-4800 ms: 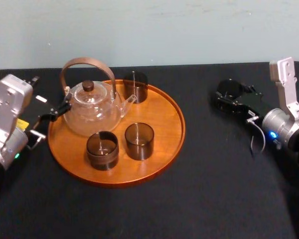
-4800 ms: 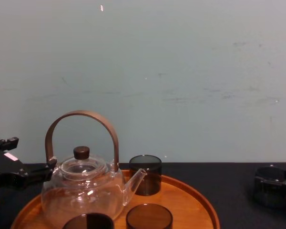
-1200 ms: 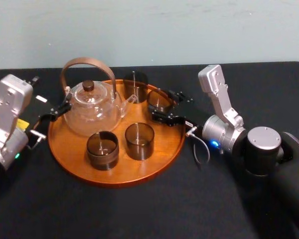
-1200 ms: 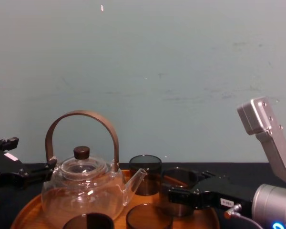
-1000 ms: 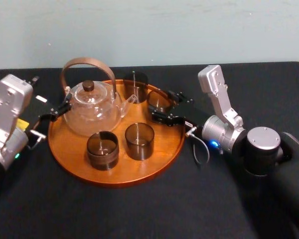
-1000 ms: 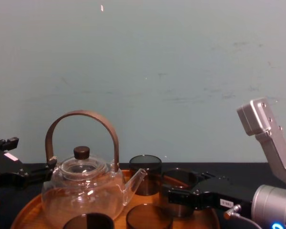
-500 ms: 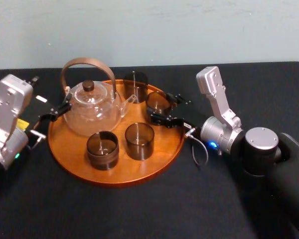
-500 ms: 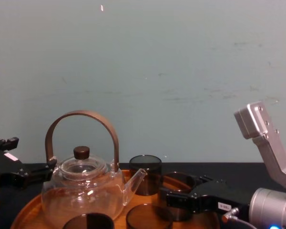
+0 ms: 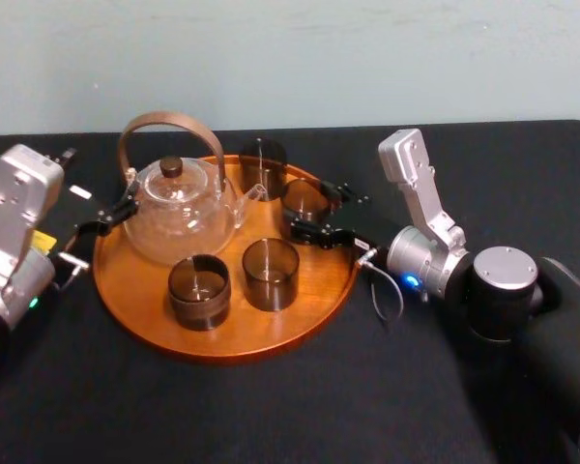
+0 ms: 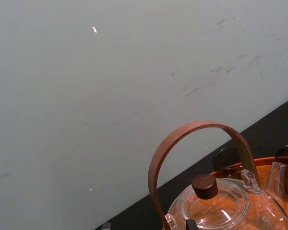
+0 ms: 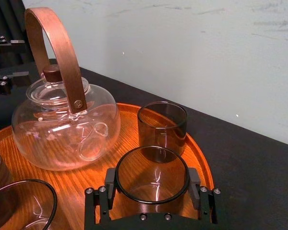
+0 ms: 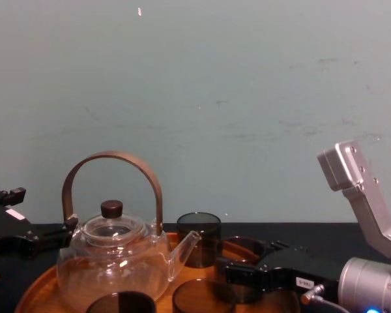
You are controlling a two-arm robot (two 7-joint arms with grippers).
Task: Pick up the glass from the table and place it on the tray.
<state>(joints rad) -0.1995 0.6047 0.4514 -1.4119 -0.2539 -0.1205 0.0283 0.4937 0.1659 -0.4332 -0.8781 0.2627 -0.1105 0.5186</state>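
Currently right gripper [image 11: 152, 188] clamps the glass [image 11: 152, 167] from both sides, inside the tray [image 9: 222, 348] near its far right rim; whether the base touches the wood, cannot tell. Another smoky glass [image 9: 263, 166] stands just beside it at the far rim. Teapot [image 9: 179, 213] crowds its left; two more glasses [image 9: 271, 274] sit toward the near rim. Left gripper [image 9: 95, 208], jaws apart and empty, parked over the table [image 9: 271, 416] at the tray's left edge.
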